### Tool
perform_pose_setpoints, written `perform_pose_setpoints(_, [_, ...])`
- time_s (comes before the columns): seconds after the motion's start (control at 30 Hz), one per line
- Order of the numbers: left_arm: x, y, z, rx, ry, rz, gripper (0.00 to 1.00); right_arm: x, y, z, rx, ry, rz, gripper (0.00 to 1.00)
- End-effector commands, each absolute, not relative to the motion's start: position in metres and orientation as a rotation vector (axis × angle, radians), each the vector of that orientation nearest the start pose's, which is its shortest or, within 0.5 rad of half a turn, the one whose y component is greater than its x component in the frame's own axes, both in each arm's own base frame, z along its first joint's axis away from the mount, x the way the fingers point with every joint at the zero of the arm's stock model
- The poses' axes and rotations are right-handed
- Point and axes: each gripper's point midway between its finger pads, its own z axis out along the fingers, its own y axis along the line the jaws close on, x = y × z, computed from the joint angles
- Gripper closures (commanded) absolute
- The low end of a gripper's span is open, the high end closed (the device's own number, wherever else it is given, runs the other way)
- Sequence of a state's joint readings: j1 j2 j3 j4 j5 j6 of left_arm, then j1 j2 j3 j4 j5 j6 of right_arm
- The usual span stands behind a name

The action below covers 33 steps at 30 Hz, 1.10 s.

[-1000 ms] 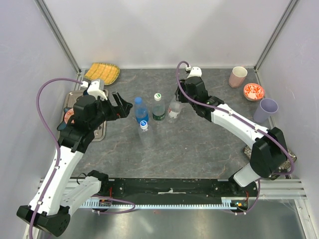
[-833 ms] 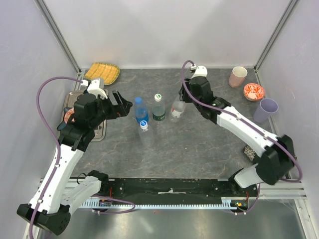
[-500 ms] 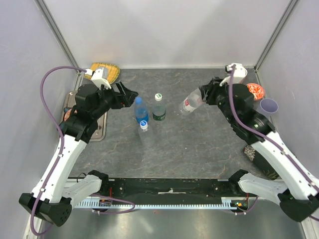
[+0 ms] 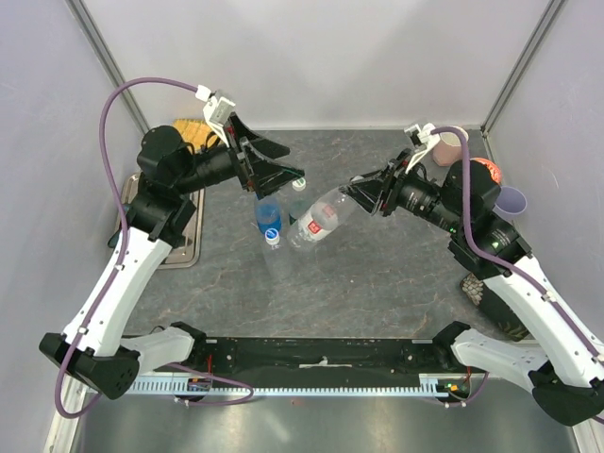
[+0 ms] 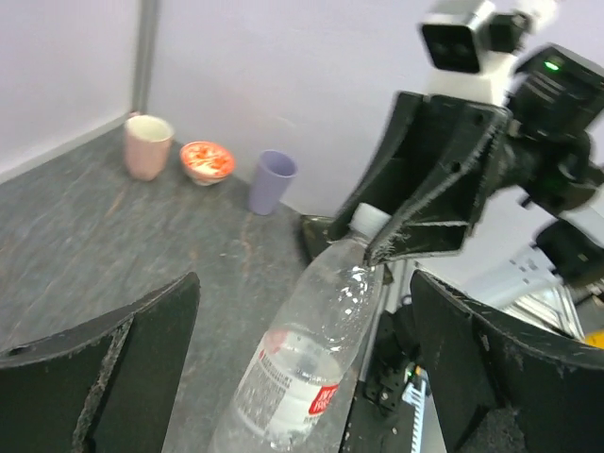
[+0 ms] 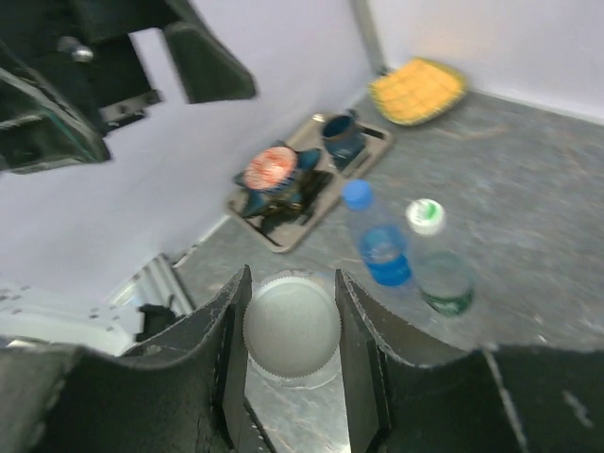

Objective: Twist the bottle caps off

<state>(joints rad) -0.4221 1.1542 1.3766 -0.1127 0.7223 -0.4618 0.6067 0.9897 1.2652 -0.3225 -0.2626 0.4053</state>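
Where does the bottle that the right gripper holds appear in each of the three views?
Top: centre, the bottle tilted, its neck in the right gripper.
Left wrist: lower centre, its cap pointing up and right.
Right wrist: bottom centre, mostly the cap seen end-on.
Landmark: the blue bottle, left of it from the top, up and right of the cap in the right wrist view; not in the left wrist view.

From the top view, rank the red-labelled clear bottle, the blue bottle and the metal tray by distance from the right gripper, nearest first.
1. Red-labelled clear bottle: held at its cap end in the right gripper, centre of the view.
2. Blue bottle: standing just to its left.
3. Metal tray: farthest left of the three.
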Motion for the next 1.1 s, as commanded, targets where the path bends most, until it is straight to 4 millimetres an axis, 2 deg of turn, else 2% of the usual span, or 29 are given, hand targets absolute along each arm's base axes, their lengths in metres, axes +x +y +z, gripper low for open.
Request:
perform_pose_setpoints(0.0, [0.211,-0.268,0.466,0.878,1.351,-1.333,0.00,0.195,0.260,0.474,-0.548,1.388,1.236,1.00])
perform_pose_setpoints(0.1, [0.200,-0.274,0.454,0.951,1.344,-1.374,0.00,0.190,0.265,0.486,-0.561,1.321,1.299,1.00])
perform_pose_setpoints(0.23, [0.186,-0.281,0.442,1.034,1.338,-1.401,0.00,0.190,0.274,0.491,-0.579,1.304,1.359,1.00])
perform_pose_setpoints(0.33, [0.186,-0.282,0.438,1.035,1.349,-1.385,0.00,0.189,0.277,0.499,-0.584,1.282,1.382,1.00])
perform_pose_setpoints(0.63, [0.177,-0.292,0.425,1.086,1.378,-1.406,0.00,0.193,0.282,0.503,-0.601,1.283,1.396,1.00])
perform_pose_setpoints(0.83, [0.175,-0.289,0.412,1.096,1.409,-1.368,0.00,0.188,0.286,0.509,-0.626,1.266,1.449,1.00])
perform_pose_setpoints(0.93, [0.173,-0.288,0.408,1.109,1.405,-1.364,0.05,0.184,0.288,0.511,-0.638,1.259,1.480,1.00])
perform_pose_setpoints(1.07, [0.168,-0.288,0.405,1.134,1.393,-1.371,0.17,0.180,0.291,0.514,-0.657,1.244,1.520,1.00])
